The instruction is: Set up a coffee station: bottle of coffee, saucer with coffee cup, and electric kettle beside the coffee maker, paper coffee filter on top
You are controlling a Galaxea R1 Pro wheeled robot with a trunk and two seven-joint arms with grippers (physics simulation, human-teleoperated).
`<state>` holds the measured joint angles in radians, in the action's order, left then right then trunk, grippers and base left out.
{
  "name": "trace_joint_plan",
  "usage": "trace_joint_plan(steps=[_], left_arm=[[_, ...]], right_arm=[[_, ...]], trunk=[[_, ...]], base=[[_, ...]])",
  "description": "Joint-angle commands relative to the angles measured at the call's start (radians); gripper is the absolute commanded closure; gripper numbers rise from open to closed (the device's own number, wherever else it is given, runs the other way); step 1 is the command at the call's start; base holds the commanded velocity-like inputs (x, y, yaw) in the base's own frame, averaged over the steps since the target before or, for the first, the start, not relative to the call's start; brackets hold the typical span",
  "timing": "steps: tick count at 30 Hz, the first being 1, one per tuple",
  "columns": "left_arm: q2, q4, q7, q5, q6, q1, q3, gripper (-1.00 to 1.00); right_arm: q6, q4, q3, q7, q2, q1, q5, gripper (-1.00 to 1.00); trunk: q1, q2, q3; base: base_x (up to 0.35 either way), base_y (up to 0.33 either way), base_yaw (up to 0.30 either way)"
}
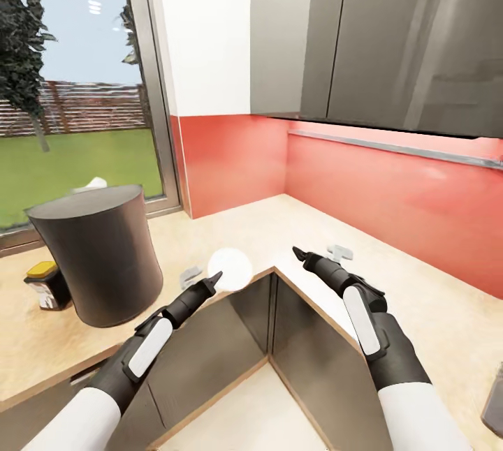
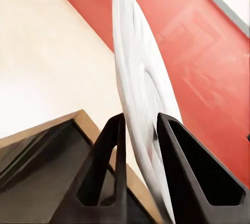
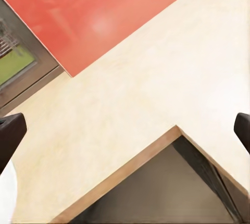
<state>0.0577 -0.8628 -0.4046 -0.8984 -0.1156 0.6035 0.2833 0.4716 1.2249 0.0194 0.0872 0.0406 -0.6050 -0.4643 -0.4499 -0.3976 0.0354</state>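
The dark grey coffee maker [image 1: 105, 255] stands on the beige countertop [image 1: 237, 224] by the window. A crumpled white paper filter [image 1: 91, 185] lies on its flat top. The brown bottle of coffee [image 1: 46, 284] with its amber cap stands just left of it. My left gripper [image 1: 213, 278] [image 2: 140, 117] is shut on the rim of the white saucer [image 1: 230, 269] [image 2: 136, 67], holding it on edge over the counter's inner corner, right of the coffee maker. My right gripper [image 1: 299, 253] [image 3: 126, 130] hovers open over the bare countertop [image 3: 130, 78], its fingers [image 3: 9, 130] wide apart. The cup and kettle are out of view.
The L-shaped counter wraps an inner corner [image 1: 274, 271] over grey cabinet fronts [image 1: 307, 360]. A red backsplash [image 1: 391, 200] and glossy grey wall cabinets [image 1: 391, 39] stand behind. A window [image 1: 70, 88] is at the left. A grey object [image 1: 493, 402] sits at the right edge.
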Motion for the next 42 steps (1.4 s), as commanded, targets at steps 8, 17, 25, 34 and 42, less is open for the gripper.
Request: trace_joint_plan(steps=[8,17,25,34,42], left_arm=[[0.001,-0.001,0.001,-0.009,-0.006,0.001,0.002,1.00],[0.001,-0.001,0.001,-0.010,-0.007,0.001,0.001,1.00],[-0.002,0.000,0.001,-0.010,-0.007,0.001,0.002,1.00],[-0.003,0.001,0.001,-0.010,-0.007,0.001,0.002,1.00],[-0.004,0.001,0.001,-0.010,-0.007,0.001,0.002,1.00]], right_arm=[[0.005,0.001,0.002,0.002,0.001,-0.001,-0.004,-1.00],[0.005,0.001,0.002,0.002,0.001,-0.001,-0.004,-1.00],[0.005,0.002,0.002,0.002,0.001,-0.001,-0.004,-1.00],[0.006,0.002,0.002,0.002,0.001,-0.001,-0.004,-1.00],[0.007,0.001,0.002,0.002,0.000,-0.001,-0.004,-1.00]], trunk=[[0.000,-0.002,-0.007],[0.000,-0.002,-0.014],[0.000,-0.002,-0.018],[0.000,-0.002,-0.019],[0.000,-0.002,-0.019]], base=[[-0.341,0.004,0.000],[-0.341,0.077,0.076],[-0.341,0.097,0.239],[-0.341,0.098,0.051],[-0.341,0.099,0.001]])
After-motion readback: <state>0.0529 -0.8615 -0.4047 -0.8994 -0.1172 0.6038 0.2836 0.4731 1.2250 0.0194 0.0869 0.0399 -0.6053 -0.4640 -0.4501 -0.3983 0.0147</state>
